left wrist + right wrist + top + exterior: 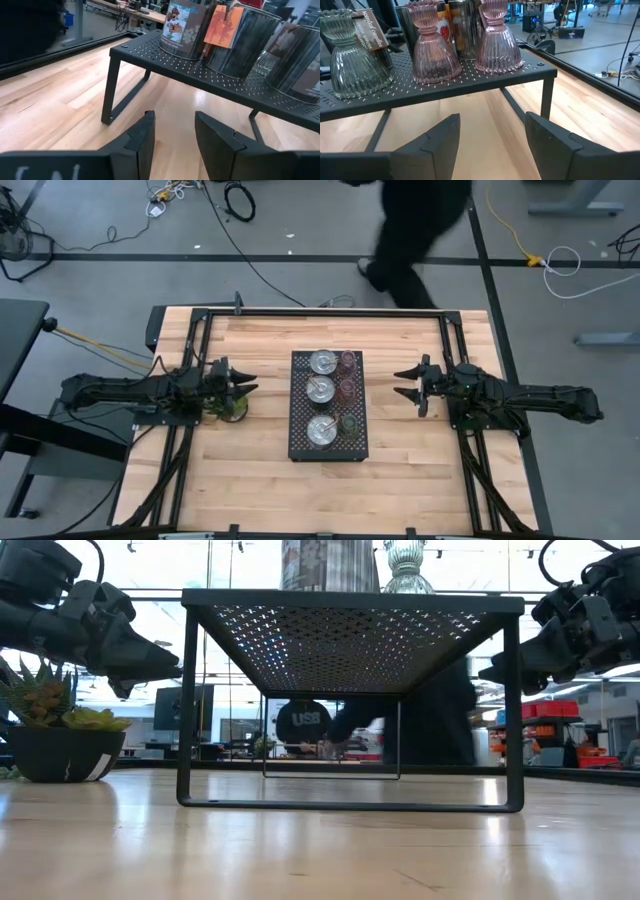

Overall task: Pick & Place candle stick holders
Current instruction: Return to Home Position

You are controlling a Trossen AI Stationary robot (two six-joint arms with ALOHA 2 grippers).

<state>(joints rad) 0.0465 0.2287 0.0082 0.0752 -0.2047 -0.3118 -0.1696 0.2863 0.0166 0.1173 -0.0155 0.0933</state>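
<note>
Three candle stick holders and three silver cups stand on a black perforated tray at the table's middle. Three silver cups form its left row, and three tinted glass holders its right row. The left wrist view shows the labelled silver cups. The right wrist view shows the ribbed pink holders and a greenish one. My left gripper hangs left of the tray and points at it, open by a narrow gap, with nothing between its fingers. My right gripper hangs right of the tray, open and holding nothing.
A small potted plant stands on the table just under and near my left gripper. The tray stands on thin legs, with open space beneath it. A person in dark clothes passes beyond the table's far edge.
</note>
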